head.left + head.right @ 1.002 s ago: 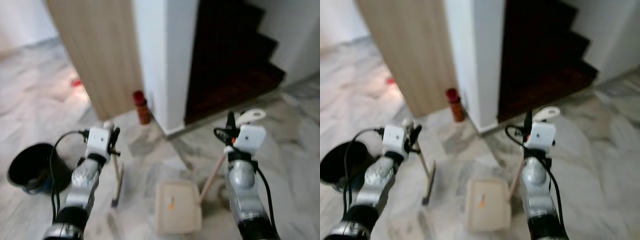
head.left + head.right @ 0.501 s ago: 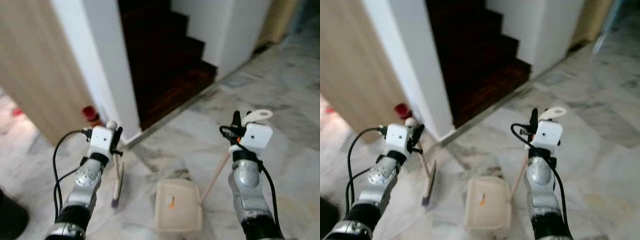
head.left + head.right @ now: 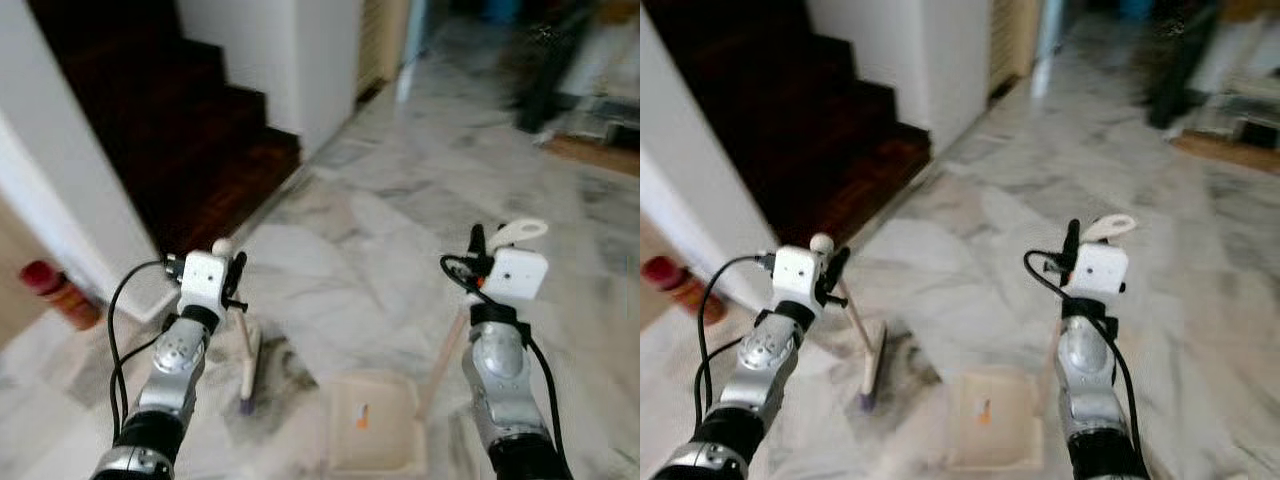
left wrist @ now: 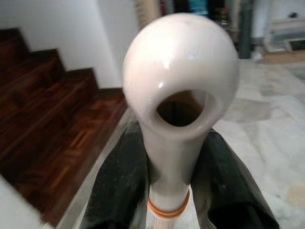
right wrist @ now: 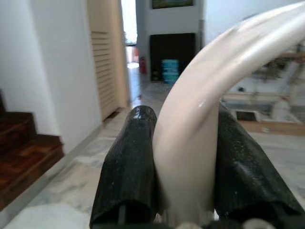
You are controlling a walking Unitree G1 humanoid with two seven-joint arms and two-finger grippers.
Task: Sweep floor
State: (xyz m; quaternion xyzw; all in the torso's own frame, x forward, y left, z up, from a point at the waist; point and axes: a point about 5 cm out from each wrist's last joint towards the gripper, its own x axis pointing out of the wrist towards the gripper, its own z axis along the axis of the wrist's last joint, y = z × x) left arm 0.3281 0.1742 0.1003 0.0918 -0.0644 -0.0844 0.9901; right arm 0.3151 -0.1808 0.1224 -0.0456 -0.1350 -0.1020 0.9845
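My left gripper is shut on the pale handle of a broom, just below its rounded end. The broom head rests on the marble floor in front of me. In the left wrist view both black fingers clamp the handle under its ring-shaped tip. My right gripper is shut on the curved cream handle of a dustpan, whose tray sits flat on the floor between my arms. In the right wrist view the fingers press on either side of that handle.
Dark wooden stairs rise at the left behind a white wall corner. A red bottle stands by the wall at far left. Open marble floor stretches ahead toward a slatted door and dark furniture at the back right.
The camera has swung to the right: the black bucket has left the picture, only a strip of the wooden panel still shows at the left edge, and the stairs slid left. Both grippers keep their hold on the broom and dustpan.
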